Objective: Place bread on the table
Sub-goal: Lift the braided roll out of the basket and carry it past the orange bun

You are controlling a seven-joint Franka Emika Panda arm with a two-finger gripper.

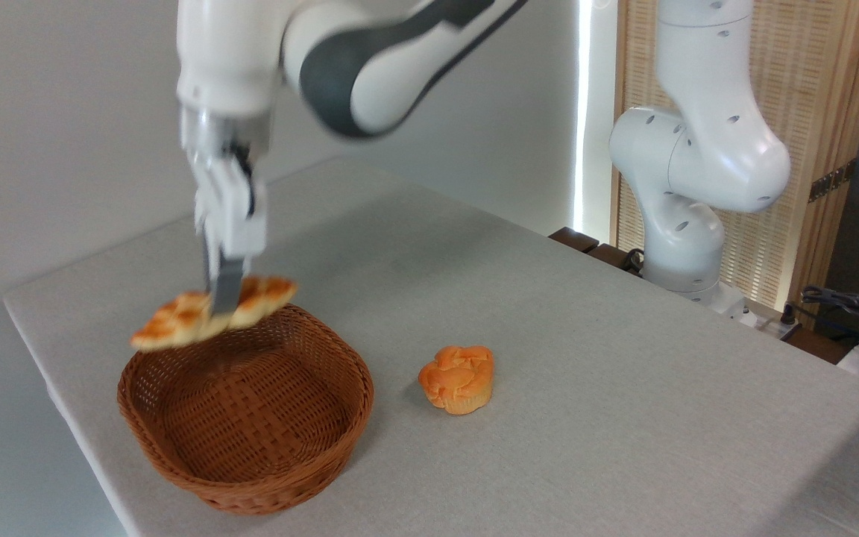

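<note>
the bread (176, 322), a long braided loaf of golden yellow with browned knobs, slightly blurred, is held in the air over the far left rim of the basket (250, 485), tilted down to the left; the gripper (225, 302) is clamped on its middle; the brown wicker basket is seen with nothing inside; a small orange bun (457, 378) is set on the grey table (586, 335) just to its right.

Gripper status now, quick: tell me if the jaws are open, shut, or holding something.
Gripper: jaws shut on the bread, held in the air over the back rim of the basket.
</note>
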